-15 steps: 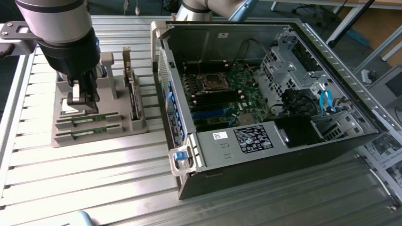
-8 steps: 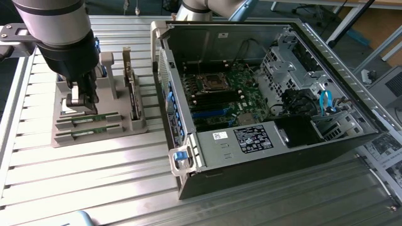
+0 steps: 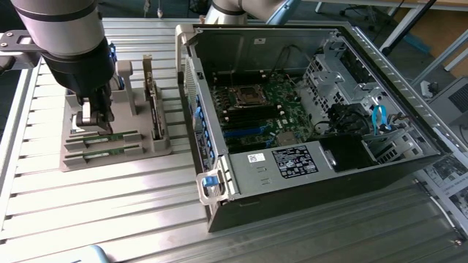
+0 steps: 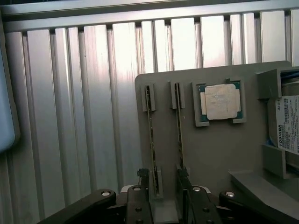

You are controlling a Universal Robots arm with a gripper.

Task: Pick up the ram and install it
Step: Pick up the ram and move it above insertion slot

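Alignment matters: the open end effector (image 4: 162, 181) hangs over the ram (image 4: 151, 137), upright in its grey holder (image 4: 215, 151); centre the board between both fingers (image 4: 142, 179); avoid the neighbouring stick (image 4: 179, 133).

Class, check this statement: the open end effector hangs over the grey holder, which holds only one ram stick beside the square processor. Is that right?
Not quite. The holder holds two ram sticks, not one; the wrist view shows both standing on edge in their slots beside the processor. The rest stands: the end effector is open over the holder.
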